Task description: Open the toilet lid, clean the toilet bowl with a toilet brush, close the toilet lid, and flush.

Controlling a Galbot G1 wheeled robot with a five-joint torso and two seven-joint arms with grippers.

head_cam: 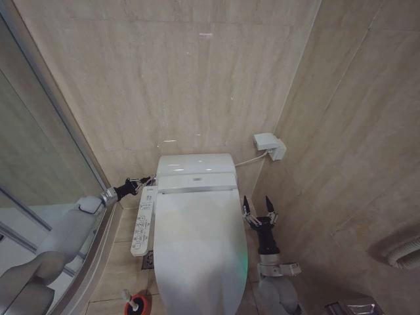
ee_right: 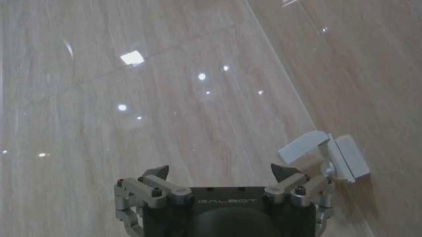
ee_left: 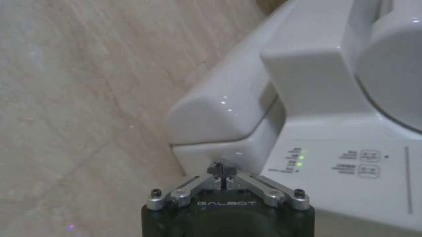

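Tiled corner, toilet lid (head_cam: 197, 249) down, left pincer (head_cam: 147, 180) closed beside tank.

A white wall socket box (head_cam: 270, 145) sits on beige marble-look wall tiles (head_cam: 190, 72) near the room corner. A glass shower door (head_cam: 33, 177) stands along the left edge.

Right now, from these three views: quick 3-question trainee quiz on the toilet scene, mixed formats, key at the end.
1. True or false: the toilet lid is down.
2. Which gripper has its fingers shut: (a) left gripper by the button panel, (b) right gripper beside the bowl?
3. Fill in: the toilet brush stands on the floor at the toilet's front ____ corner, robot's side.

Key: 1 true; 2 a; 3 left.
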